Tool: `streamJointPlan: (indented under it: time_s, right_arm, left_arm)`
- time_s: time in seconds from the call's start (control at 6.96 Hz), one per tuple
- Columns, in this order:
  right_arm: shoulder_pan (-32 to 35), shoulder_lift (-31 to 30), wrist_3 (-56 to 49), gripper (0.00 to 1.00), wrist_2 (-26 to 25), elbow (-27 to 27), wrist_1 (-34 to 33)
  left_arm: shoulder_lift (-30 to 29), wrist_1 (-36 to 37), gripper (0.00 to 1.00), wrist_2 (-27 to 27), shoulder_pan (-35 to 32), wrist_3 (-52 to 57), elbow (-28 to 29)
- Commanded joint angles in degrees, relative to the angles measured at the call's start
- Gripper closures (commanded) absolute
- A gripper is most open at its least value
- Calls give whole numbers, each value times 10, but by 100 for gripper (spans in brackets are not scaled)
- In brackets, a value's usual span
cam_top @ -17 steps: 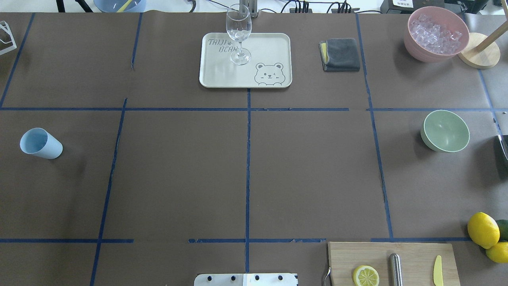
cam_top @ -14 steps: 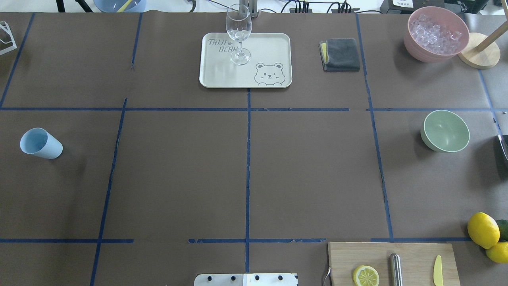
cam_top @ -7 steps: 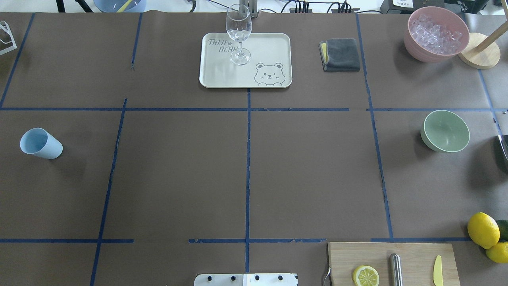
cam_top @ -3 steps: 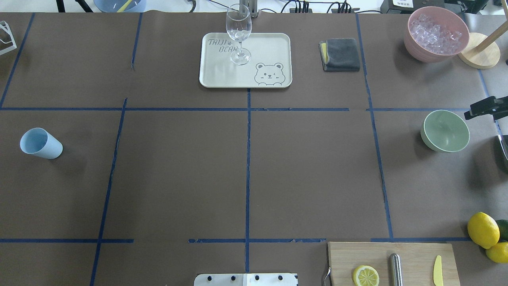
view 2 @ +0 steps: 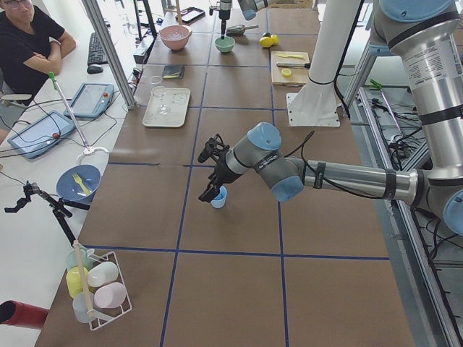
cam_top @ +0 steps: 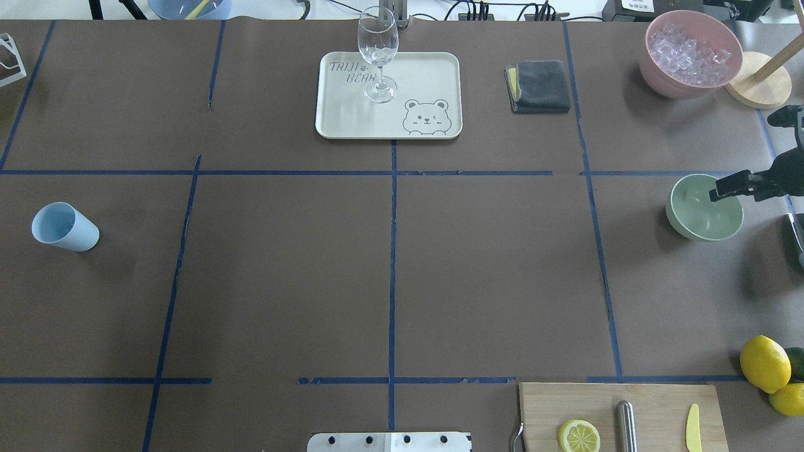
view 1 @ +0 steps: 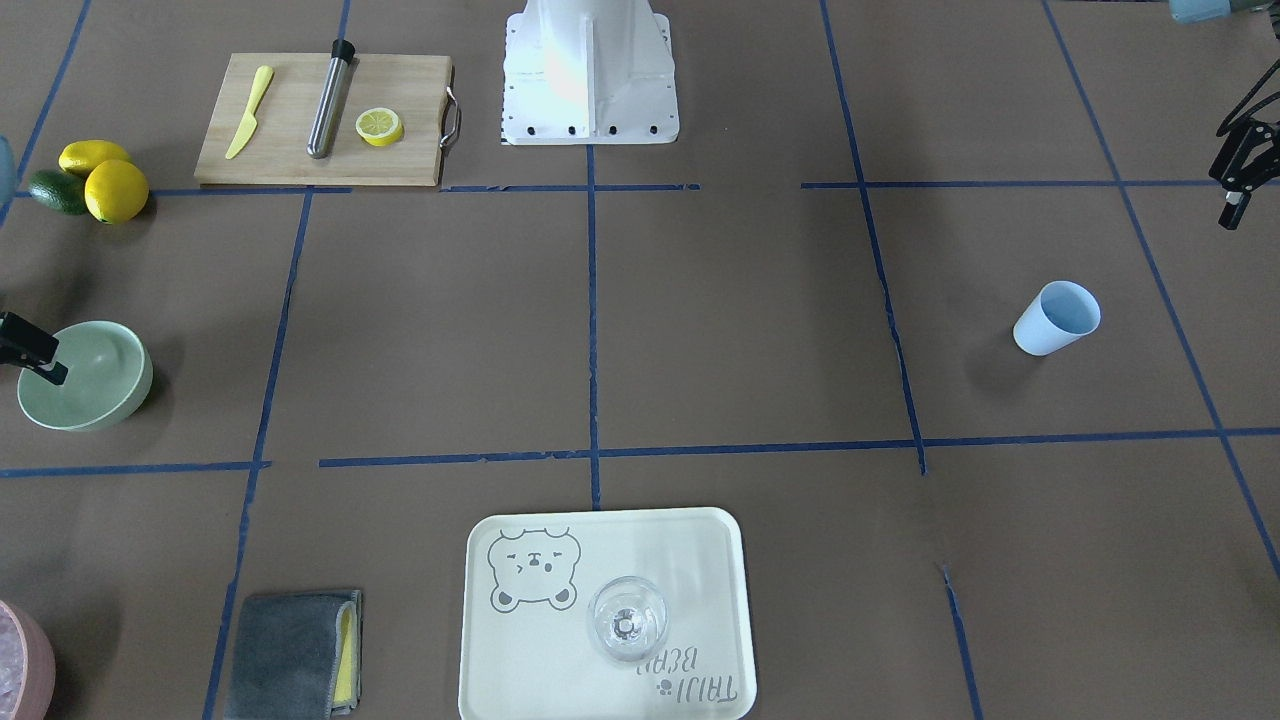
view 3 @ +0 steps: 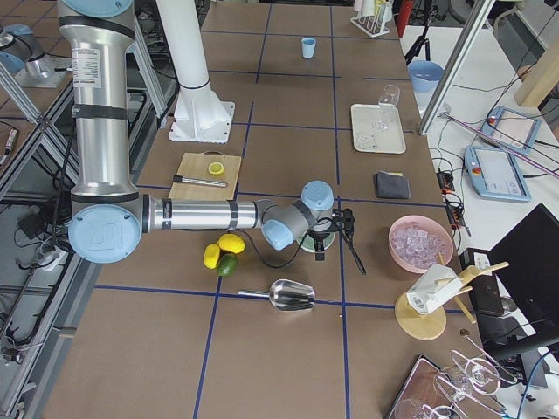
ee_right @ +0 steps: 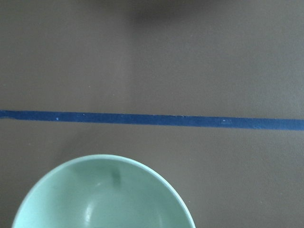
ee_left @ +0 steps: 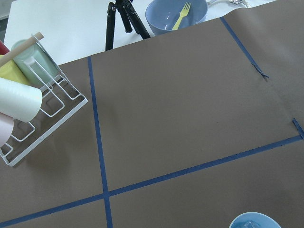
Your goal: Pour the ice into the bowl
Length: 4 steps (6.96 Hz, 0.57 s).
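The mint-green bowl (cam_top: 697,213) stands empty at the table's right side and also shows in the front view (view 1: 90,385) and the right wrist view (ee_right: 102,199). The ice (cam_top: 688,53) lies heaped in the pink bowl (cam_top: 653,69) at the far right corner. My right gripper (cam_top: 757,152) is open and empty, with one finger (cam_top: 728,187) over the bowl's right rim. My left gripper (view 1: 1235,190) is open and empty, hanging near the light blue cup (view 1: 1055,318) on the left side.
A tray (cam_top: 389,122) with a wine glass (cam_top: 377,44) sits at the far middle, with a grey cloth (cam_top: 539,86) beside it. A cutting board (cam_top: 653,402) and lemons (cam_top: 765,363) are near right. A metal scoop (view 3: 293,295) lies near the bowl. A wooden stand (cam_top: 757,88) is by the pink bowl.
My right gripper has come into the overhead view from the right edge and moved left, so one finger now hangs over the green bowl's rim. Nothing on the table has moved.
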Motion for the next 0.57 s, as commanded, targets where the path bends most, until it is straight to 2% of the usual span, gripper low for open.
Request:
streamJointPlan:
  time_s: [0.0, 0.14, 0.29, 0.43]
  right_arm:
    - [-14, -2, 2, 0, -11, -10, 4]
    - [-14, -2, 3, 24, -10, -9, 3]
    - [-14, -3, -5, 70, -7, -10, 3]
    - [-18, -4, -6, 93, -7, -10, 4]
  left_arm:
    - [3, -3, 0, 3, 2, 0, -2]
    - [3, -3, 0, 4, 2, 0, -2]
    - [3, -3, 0, 5, 2, 0, -7]
    - [2, -3, 0, 5, 2, 0, -7]
